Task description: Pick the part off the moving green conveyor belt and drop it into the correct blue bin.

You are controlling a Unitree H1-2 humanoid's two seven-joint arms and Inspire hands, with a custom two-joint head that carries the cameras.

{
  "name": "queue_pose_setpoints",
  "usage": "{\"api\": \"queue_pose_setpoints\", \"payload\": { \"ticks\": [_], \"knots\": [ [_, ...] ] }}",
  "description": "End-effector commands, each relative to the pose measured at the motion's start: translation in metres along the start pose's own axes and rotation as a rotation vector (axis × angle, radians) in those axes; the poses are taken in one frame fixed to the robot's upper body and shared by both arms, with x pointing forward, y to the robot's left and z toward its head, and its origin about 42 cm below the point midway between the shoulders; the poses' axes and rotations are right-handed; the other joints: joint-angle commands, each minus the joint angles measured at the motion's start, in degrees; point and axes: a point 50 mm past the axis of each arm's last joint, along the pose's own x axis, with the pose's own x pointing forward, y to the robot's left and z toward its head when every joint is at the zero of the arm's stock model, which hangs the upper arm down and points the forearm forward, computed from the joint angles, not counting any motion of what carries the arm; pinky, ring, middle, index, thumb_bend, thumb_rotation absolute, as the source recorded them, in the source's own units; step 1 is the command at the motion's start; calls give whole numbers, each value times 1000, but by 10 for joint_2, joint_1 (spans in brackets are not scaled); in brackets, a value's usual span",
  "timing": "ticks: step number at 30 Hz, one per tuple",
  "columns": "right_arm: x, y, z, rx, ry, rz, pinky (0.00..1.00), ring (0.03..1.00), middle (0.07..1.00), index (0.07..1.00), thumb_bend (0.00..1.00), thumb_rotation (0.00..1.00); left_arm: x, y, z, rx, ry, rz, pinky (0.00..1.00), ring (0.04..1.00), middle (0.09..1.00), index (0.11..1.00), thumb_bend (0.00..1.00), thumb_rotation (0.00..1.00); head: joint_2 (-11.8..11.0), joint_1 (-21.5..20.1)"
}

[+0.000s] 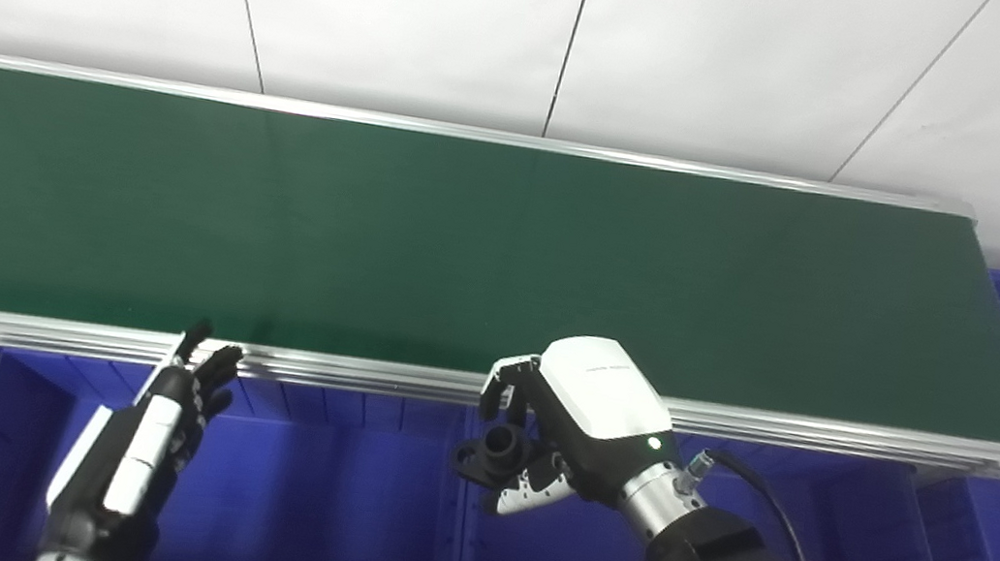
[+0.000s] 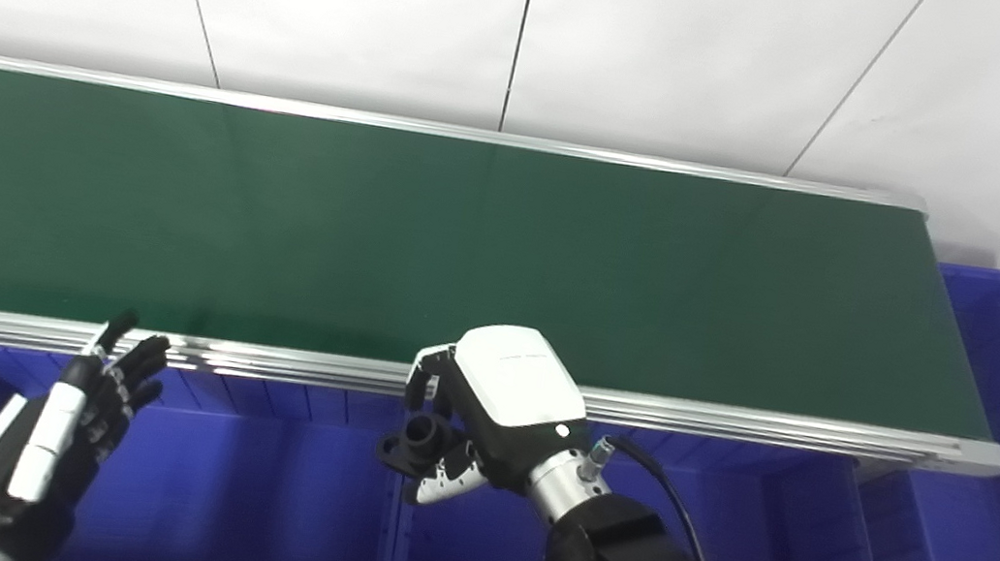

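Over the blue bins (image 1: 313,499), right hand (image 1: 574,418) fingers clasp a black tubular part (image 1: 496,446); left hand (image 1: 166,429) spread, empty.

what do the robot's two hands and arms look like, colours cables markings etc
The right hand has a glossy white back shell with faint grey lettering, a small green light, black fingers, a silver wrist, a black forearm and a black cable. The left hand is black with white panels.

Faint print on right hand (image 1: 574,418) back, too small to read
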Motion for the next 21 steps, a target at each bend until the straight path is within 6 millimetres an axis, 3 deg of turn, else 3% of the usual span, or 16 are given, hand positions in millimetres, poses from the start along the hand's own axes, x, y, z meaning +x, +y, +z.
{"api": "queue_pose_setpoints", "payload": {
  "ticks": [1, 8, 14, 21],
  "knots": [
    [-9, -12, 3, -12, 0, -46, 247, 329, 421, 527, 519, 3, 0, 4, 13, 8, -28, -14, 926, 930, 893, 1000, 673, 838, 0, -2],
    [-26, -26, -3, 0, 81, -70, 274, 356, 423, 532, 517, 5, 3, 13, 21, 2, -21, -6, 909, 929, 892, 1000, 698, 813, 5, -49],
    [-44, -30, -4, -20, 138, -93, 286, 373, 436, 527, 520, 3, 5, 18, 23, 3, -11, 3, 923, 937, 904, 1000, 638, 836, 7, -59],
    [-54, -24, -10, -21, 171, -96, 279, 362, 428, 527, 521, 0, 9, 24, 22, 20, -7, -3, 923, 935, 907, 1000, 668, 825, 8, -58]
  ]
}}
